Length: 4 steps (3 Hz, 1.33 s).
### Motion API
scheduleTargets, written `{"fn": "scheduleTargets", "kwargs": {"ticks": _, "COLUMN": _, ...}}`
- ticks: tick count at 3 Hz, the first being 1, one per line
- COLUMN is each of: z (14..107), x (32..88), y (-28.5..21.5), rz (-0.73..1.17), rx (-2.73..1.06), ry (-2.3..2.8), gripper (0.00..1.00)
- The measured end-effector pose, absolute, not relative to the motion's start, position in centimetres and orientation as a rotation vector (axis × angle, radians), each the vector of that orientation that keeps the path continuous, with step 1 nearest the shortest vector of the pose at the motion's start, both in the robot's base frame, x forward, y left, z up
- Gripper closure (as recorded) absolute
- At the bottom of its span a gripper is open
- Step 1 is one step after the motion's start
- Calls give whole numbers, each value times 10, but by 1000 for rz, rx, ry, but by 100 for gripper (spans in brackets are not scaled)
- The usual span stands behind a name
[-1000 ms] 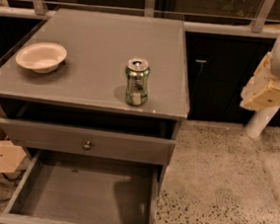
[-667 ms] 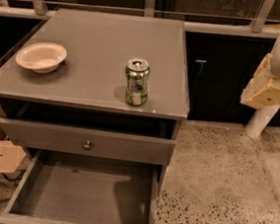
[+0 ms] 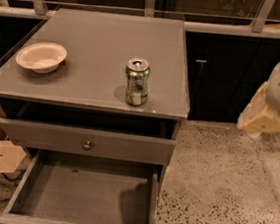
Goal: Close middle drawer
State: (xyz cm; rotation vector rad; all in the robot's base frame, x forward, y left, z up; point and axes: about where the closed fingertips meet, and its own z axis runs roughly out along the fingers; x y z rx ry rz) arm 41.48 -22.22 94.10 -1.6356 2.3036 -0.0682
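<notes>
Little has shifted since the earlier frames: the cabinet (image 3: pixel 87 39), bowl (image 3: pixel 41 56) and can (image 3: pixel 136 81) sit exactly where they were, and only the gripper (image 3: pixel 262 116) looks to have sunk a touch at the right edge of the view. It hangs out over the speckled floor (image 3: pixel 216 191), well apart from the cabinet and higher than the tabletop. Whether it is open or closed I cannot tell.

The middle drawer (image 3: pixel 87 198) is pulled far out below the top drawer (image 3: pixel 127 146), its plain grey inside showing nothing in it, and its front runs along the bottom edge of the view (the knob on that front is out of sight). The top drawer, with its small round knob (image 3: pixel 87 144), stands slightly proud of the frame too, but that one is not the job.

As I read it, the task is at the approach step; no contact has been made and the closing push is not yet begun. The next move calls for bringing the arm down and across to the left, in front of the open drawer's face, then pressing squarely on that front so it slides straight back under the top drawer. An off-centre push could skew it on its runners.
</notes>
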Motion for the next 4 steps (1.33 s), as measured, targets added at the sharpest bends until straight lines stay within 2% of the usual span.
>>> {"fn": "scheduleTargets", "kwargs": {"ticks": 2, "z": 853, "x": 379, "y": -223, "rz": 65, "rx": -1584, "ry": 2415, "gripper": 100}}
{"fn": "scheduleTargets", "kwargs": {"ticks": 4, "z": 836, "x": 361, "y": -221, "rz": 87, "rx": -1566, "ry": 2459, "gripper": 100}}
